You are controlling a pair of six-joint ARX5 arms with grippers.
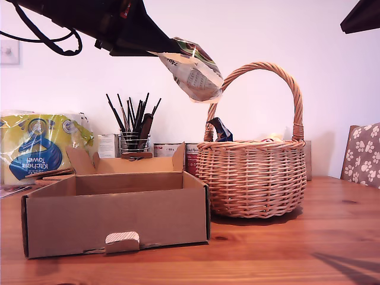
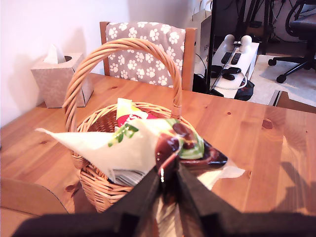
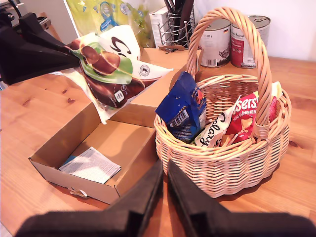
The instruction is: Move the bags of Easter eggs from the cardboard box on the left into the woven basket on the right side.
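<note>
My first gripper [image 1: 157, 50] is shut on a crinkly white, green and brown bag of Easter eggs [image 1: 193, 74], held in the air just above and to the exterior view's left of the woven basket [image 1: 252, 178]. From the first wrist view, the bag [image 2: 143, 145] hangs over the basket's rim [image 2: 98, 190]. Blue, white and red bags [image 3: 182, 108] lie in the basket [image 3: 222, 168]. The cardboard box [image 1: 119, 222] stands at the exterior view's left; a flat white printed packet [image 3: 90, 164] lies in it. My second gripper [image 3: 165, 173] is shut and empty, above the basket's near side.
Behind the box are a yellow-and-blue kitchen towel pack [image 1: 38, 145], a wire cup of brushes [image 1: 133, 139] and two cans [image 3: 232, 37]. A paw-print chair [image 1: 362, 154] stands at the exterior view's right, with a tissue box [image 2: 57, 76] on the table. A dark arm part [image 1: 362, 15] shows in the exterior view's upper right corner.
</note>
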